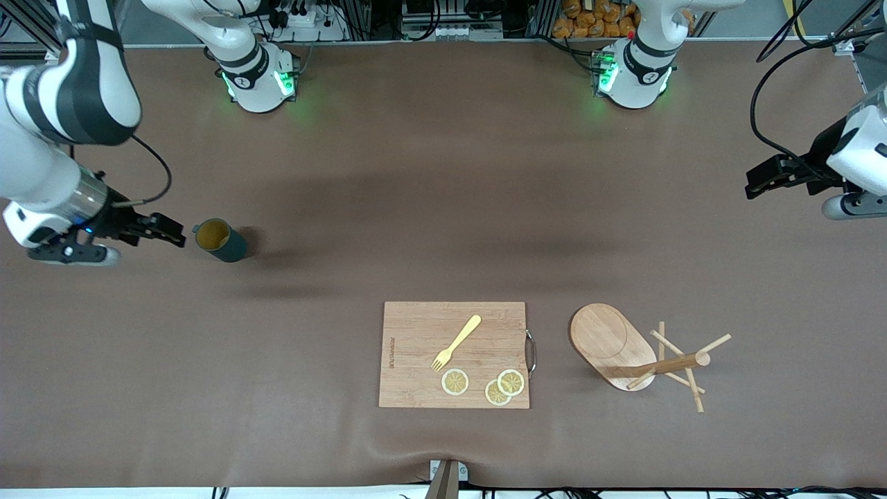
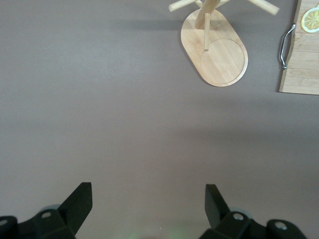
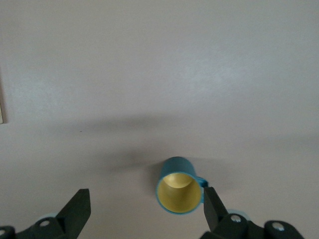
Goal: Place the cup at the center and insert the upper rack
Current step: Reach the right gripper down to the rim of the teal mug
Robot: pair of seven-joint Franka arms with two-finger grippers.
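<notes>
My right gripper (image 1: 170,232) hangs high at the right arm's end of the table, jaws spread wide and holding nothing. The cup (image 1: 220,240) stands upright well below my fingertips, not yet between them; in the right wrist view its yellow inside faces up and its rim sits close against one fingertip (image 3: 212,201). I judge the step in hand to be the approach for the cup. Next I need to shift sideways so the cup sits squarely between the jaws, then come down and close on its smooth wall — not on the small handle, which points toward that same fingertip.

Toward the middle, nearer the front camera than the cup, the board (image 1: 454,354) carries a fork (image 1: 457,342) and three lemon slices (image 1: 485,384). The bare table (image 1: 443,208) between the two arms is, I take it, the center where the cup belongs.

Just beside the board, toward the left arm's end, the rack (image 1: 641,357) stands on its oval base, well apart from my left gripper (image 1: 766,177). That gripper waits over bare table, jaws wide and empty.

What the rack is to be inserted into I cannot make out — nothing here looks like a socket. Its pegs are cut off in the left wrist view, and both forearms run out of the front view.
</notes>
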